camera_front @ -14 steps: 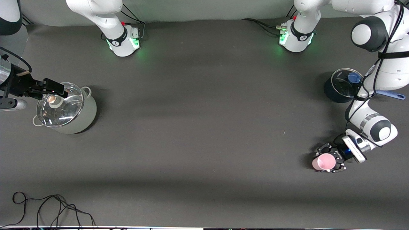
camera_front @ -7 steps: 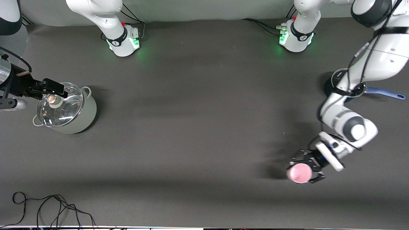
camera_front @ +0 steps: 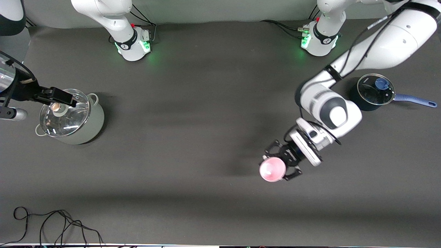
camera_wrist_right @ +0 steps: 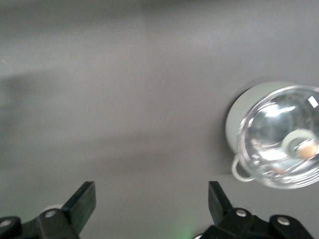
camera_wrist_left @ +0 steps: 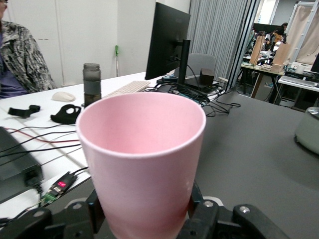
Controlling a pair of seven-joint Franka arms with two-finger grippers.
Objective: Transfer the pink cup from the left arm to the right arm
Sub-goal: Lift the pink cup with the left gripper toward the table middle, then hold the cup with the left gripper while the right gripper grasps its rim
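Cup-carrying has advanced: the left claw (camera_front: 279, 167), clamped on the pink cup (camera_front: 272, 169), has swung from the blue saucepan (camera_front: 371, 92) toward mid-surface, while the right claw (camera_front: 57, 97) waits spread wide over the steel pot (camera_front: 70, 117).

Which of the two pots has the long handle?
The dark pot at the left arm's end, with a blue handle; the pale pot has only small loop handles.

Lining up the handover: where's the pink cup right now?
In the front view the pink cup is upright in the left gripper, up over bare table toward the left arm's end.
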